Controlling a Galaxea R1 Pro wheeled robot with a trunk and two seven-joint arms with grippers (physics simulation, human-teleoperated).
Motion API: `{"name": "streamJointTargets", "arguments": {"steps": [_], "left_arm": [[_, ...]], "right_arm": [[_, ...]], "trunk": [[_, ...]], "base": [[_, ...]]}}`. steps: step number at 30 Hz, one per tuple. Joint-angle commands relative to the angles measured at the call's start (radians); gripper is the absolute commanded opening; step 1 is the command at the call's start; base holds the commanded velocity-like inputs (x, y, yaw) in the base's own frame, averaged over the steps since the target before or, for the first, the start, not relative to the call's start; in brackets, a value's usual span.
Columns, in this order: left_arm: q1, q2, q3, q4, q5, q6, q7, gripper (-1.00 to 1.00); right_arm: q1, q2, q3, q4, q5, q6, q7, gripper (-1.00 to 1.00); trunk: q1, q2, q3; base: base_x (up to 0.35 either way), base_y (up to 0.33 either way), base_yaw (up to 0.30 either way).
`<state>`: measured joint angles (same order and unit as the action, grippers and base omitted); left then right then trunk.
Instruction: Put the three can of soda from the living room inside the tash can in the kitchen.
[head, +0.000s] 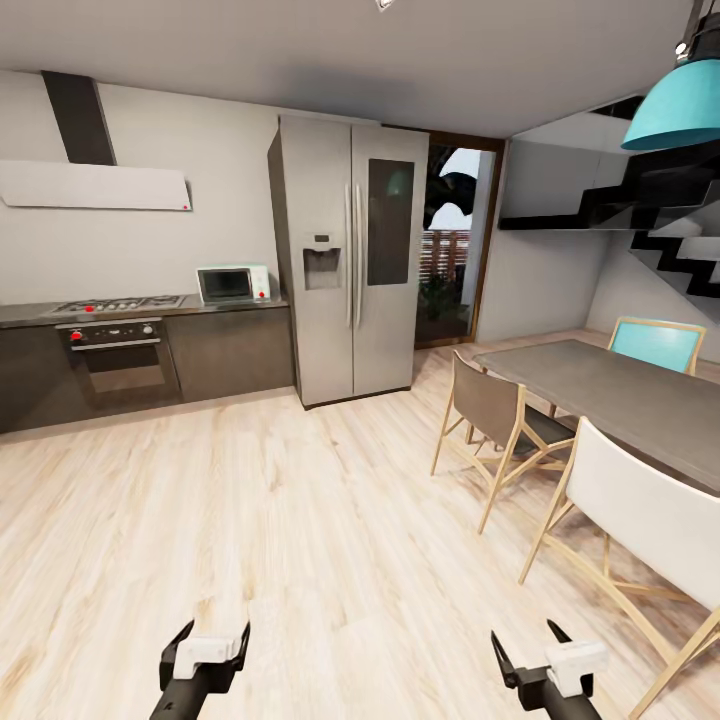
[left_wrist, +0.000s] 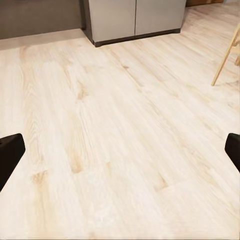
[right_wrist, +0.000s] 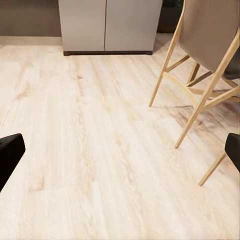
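I am in the kitchen, facing the steel double-door fridge (head: 350, 260) across a light wood floor (head: 250, 500). The cans of soda and the tash can are out of view. My left gripper (head: 217, 628) hangs low at the front, open and empty. My right gripper (head: 524, 634) hangs beside it, also open and empty. In the left wrist view the gripper (left_wrist: 120, 150) has bare floor between its dark fingertips (left_wrist: 10, 152). In the right wrist view the gripper (right_wrist: 120, 150) is spread wide above the floor near a chair's wooden legs (right_wrist: 195, 100).
Dark base cabinets with a built-in oven (head: 115, 350), a hob and a small microwave (head: 232, 284) line the left wall. A grey dining table (head: 620, 390) with wood-framed chairs (head: 500, 420) stands to the right, the nearest a white-backed chair (head: 640, 520). A glass door (head: 455, 245) lies beyond the fridge.
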<state>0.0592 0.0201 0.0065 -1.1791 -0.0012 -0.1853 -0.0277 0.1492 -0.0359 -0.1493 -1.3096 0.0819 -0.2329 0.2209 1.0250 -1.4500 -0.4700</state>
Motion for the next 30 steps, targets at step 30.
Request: {"name": "streamJointTargets", "arguments": {"steps": [30], "left_arm": [[0.001, 0.0, -0.002, 0.018, -0.002, -0.002, -0.001, 1.0]], "right_arm": [[0.003, 0.004, -0.004, 0.01, 0.001, 0.003, 0.002, 1.0]], "trunk": [[0.0, 0.0, 0.0]], "base": [[0.0, 0.0, 0.0]]}}
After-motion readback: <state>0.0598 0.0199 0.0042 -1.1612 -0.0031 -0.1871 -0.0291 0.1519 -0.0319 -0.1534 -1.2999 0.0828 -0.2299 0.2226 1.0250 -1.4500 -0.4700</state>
